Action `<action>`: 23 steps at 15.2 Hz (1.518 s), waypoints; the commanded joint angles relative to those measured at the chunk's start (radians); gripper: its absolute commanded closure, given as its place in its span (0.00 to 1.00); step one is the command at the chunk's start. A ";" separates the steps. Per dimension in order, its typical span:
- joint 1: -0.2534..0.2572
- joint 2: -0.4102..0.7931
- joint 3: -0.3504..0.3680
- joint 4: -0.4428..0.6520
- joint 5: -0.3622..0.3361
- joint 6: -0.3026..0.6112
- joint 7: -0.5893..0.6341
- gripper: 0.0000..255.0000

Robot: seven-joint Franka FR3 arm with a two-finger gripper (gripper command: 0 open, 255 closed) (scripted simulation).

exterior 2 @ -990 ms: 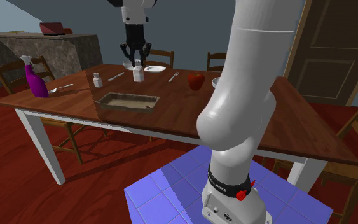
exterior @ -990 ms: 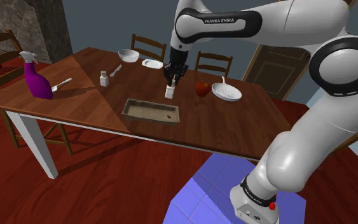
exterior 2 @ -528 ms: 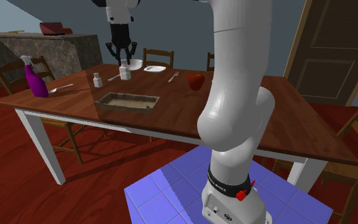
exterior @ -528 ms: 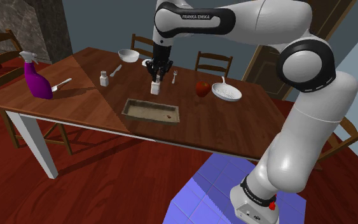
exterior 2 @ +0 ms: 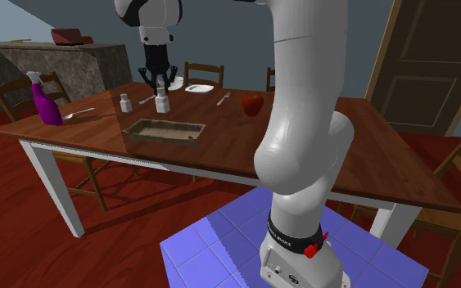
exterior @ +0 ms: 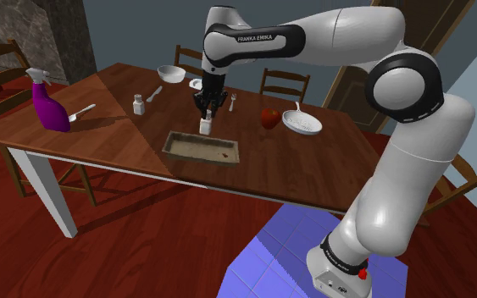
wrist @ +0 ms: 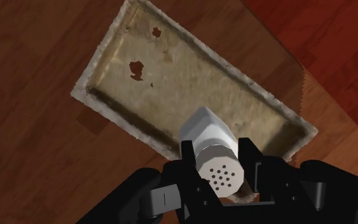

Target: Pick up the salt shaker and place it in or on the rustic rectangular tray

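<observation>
One salt shaker [wrist: 209, 137] clamped between the fingers | tool [wrist: 219, 168] gripping it | hanging over tray [wrist: 190, 83]

A wooden table [exterior: 313, 169] and chairs [exterior: 284, 73] stand on red floor [exterior: 143, 245] before blue-grey walls [exterior: 143, 34].

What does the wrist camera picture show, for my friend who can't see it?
The black two-finger gripper clasps a small white salt shaker with a grey holed cap. Beyond it a worn beige rectangular tray with brown spots lies on the brown wooden table.
</observation>
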 commanded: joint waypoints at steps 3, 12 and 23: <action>0.001 0.008 0.001 -0.040 0.001 0.049 0.000 1.00; 0.001 0.034 0.001 -0.107 0.004 0.142 -0.004 1.00; 0.001 0.034 0.001 -0.107 0.004 0.142 -0.004 0.00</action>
